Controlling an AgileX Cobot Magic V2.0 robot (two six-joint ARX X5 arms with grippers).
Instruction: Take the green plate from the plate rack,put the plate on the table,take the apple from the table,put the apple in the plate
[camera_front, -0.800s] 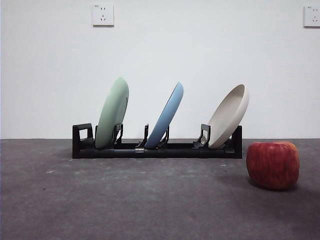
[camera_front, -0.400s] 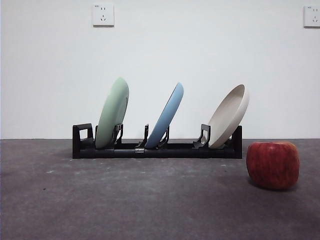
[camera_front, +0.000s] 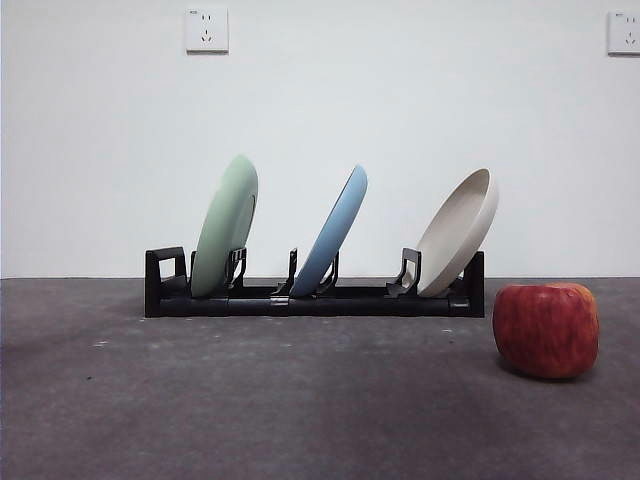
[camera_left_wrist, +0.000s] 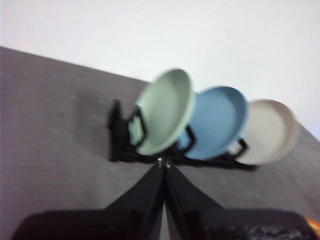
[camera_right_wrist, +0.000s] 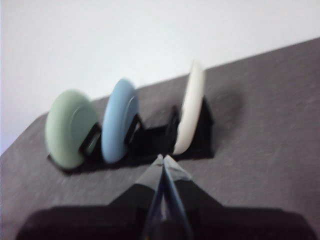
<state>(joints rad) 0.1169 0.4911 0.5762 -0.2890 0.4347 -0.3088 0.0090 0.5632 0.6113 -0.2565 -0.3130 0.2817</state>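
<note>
The green plate (camera_front: 225, 225) stands tilted in the end slot of the plate rack (camera_front: 315, 298), beside the blue plate (camera_front: 332, 230) and well apart from the beige plate (camera_front: 458, 231); the apple (camera_front: 545, 330) rests on the table (camera_front: 250, 400) near the rack's opposite end. The left gripper (camera_left_wrist: 164, 164) and right gripper (camera_right_wrist: 162, 159) both hold their jaws pressed together, empty, clear of the rack. Step one is judged not yet begun: the next move requires opening a gripper and closing it on the green plate's rim.
</note>
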